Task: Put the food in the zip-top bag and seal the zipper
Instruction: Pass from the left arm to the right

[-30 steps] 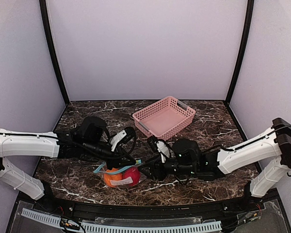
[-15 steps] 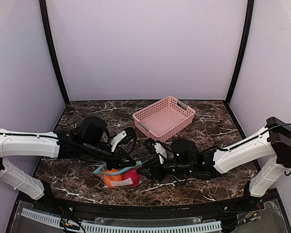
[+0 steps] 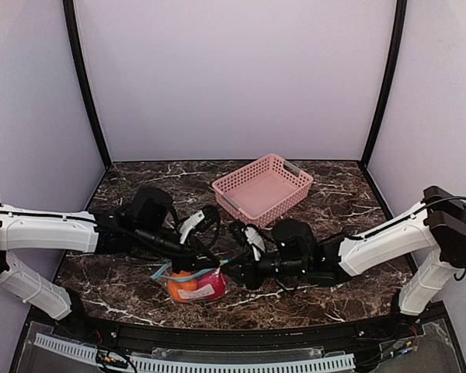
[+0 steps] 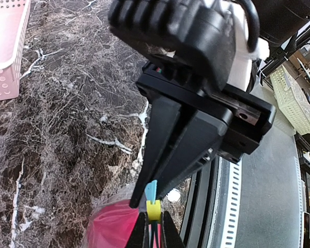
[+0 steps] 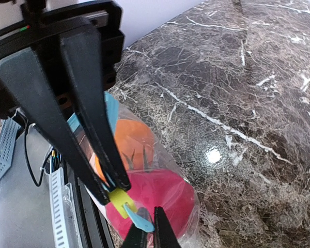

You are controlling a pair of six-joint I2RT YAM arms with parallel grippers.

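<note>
Zip-top bag (image 5: 188, 206), food (image 3: 194, 286) inside (orange, red); left hand (image 4: 151, 235), right hand (image 5: 147, 235) pinching zipper (image 5: 138, 219); sealing step; next: run pinch along.

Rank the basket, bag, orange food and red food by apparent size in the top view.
1. Basket: largest.
2. Bag: clearly smaller than the basket.
3. Orange food and red food: smallest. Both sit inside the bag and look about alike. Each is partly hidden, so they are not ranked against each other.

marble table (image 3: 338, 203): pink basket (image 3: 262, 187), bag (image 3: 196, 287)
</note>
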